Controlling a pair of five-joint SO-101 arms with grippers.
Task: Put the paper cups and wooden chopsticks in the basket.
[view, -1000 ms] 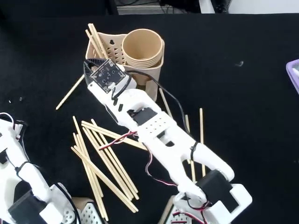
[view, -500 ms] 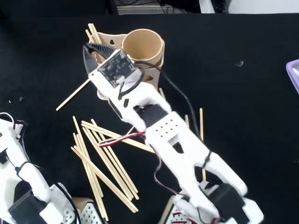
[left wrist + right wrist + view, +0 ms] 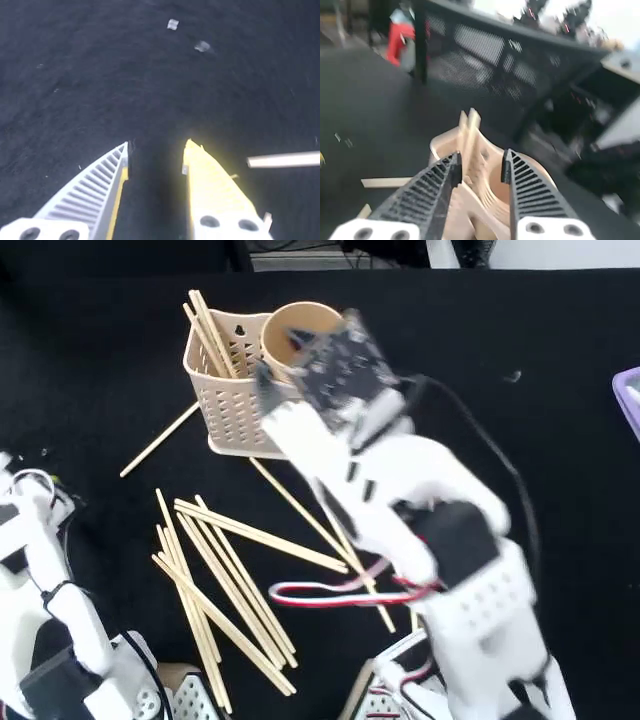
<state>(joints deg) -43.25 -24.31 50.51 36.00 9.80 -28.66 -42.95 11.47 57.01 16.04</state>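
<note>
A beige basket (image 3: 235, 405) stands at the back of the black table, with stacked paper cups (image 3: 300, 325) and a few chopsticks (image 3: 205, 325) inside. Several wooden chopsticks (image 3: 220, 580) lie loose in front of it, and one more (image 3: 155, 440) lies to its left. The right arm's wrist (image 3: 345, 370) hovers over the cups. My right gripper (image 3: 480, 162) is open and holds nothing, above the basket (image 3: 440, 145) and its chopsticks (image 3: 470, 122). My left gripper (image 3: 156, 150) is open over bare black cloth, with a chopstick end (image 3: 285, 160) beside it.
A purple object (image 3: 630, 395) sits at the table's right edge. Small clear bits (image 3: 30, 453) lie on the cloth near the left arm (image 3: 40, 580). A long chopstick (image 3: 320, 530) runs from the basket under the right arm.
The right arm has risen and swung right, from the basket's left corner to above the cups. The left arm has shifted slightly.
</note>
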